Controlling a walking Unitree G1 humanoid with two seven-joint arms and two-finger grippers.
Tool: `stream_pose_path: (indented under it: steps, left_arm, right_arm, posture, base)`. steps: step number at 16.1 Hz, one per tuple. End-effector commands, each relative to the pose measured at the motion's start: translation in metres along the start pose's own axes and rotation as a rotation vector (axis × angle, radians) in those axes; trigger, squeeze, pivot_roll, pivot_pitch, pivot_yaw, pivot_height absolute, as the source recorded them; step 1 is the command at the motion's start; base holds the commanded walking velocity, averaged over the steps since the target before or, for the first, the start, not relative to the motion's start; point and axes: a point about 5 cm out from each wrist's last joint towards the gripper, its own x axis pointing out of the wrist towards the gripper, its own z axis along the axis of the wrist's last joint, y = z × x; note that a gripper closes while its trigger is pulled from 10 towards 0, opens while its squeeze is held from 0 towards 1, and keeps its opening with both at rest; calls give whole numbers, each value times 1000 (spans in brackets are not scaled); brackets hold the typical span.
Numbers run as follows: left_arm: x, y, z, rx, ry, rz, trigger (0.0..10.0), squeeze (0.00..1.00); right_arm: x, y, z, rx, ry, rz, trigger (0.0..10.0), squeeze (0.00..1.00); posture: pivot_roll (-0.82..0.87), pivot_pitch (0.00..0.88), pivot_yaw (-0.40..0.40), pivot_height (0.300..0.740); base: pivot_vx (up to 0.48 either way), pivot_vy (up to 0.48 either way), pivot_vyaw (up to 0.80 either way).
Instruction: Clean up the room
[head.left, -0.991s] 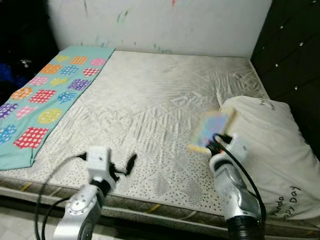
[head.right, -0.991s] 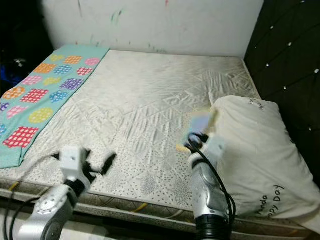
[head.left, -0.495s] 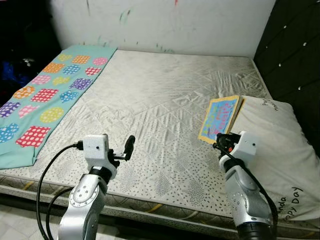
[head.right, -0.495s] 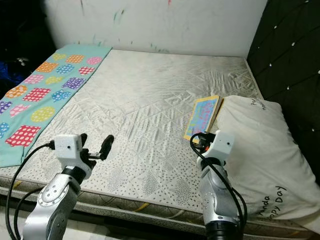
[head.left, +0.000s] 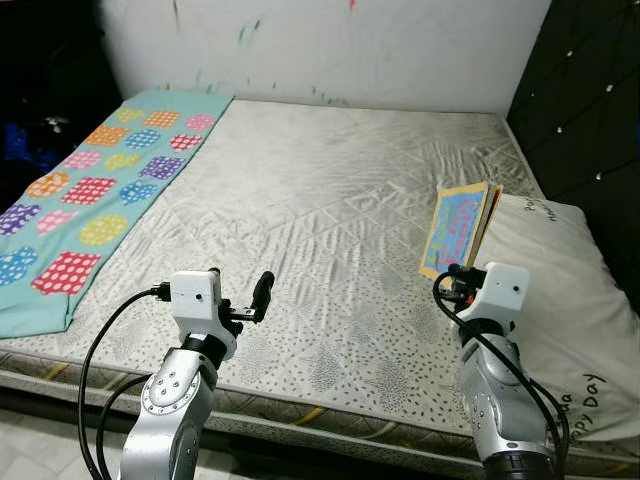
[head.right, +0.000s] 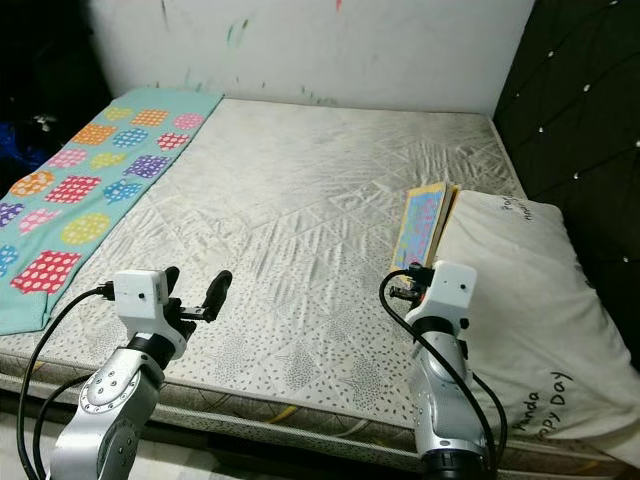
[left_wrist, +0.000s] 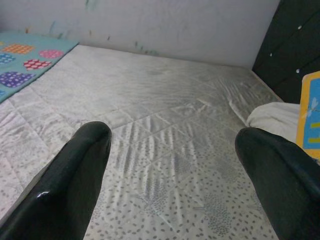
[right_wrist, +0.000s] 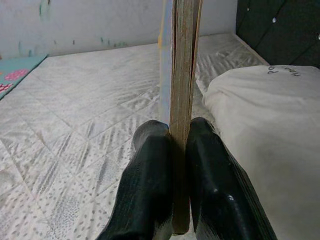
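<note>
Book (head.left: 458, 230): upright beside pillow (head.left: 560, 300), clamped by right hand (right_wrist: 173, 165); left hand (left_wrist: 175, 165) spread, holding nothing, over bed (head.left: 330, 200).

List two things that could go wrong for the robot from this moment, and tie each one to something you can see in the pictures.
1. The right gripper pinches the book only at its lower edge, so the upright book could tip or slip out.
2. The book's pages look slightly fanned at the top, so it might fall open and catch on the pillow beside it.
</note>
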Motion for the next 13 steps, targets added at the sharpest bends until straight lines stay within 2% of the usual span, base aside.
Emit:
stream_pose_path:
  steps: [1, 13]
  left_arm:
    - [1, 1, -2, 12, 4, 2, 10000, 0]
    - [1, -1, -3, 13, 14, -4, 10000, 0]
  right_arm:
    - [2, 4, 12, -3, -62, 14, 10000, 0]
    - [1, 6, 10, -16, -53, -20, 10000, 0]
  posture:
    - [-102, 0, 16, 740]
    - [-105, 0, 17, 740]
  base:
    - [0, 0, 0]
    - [0, 0, 0]
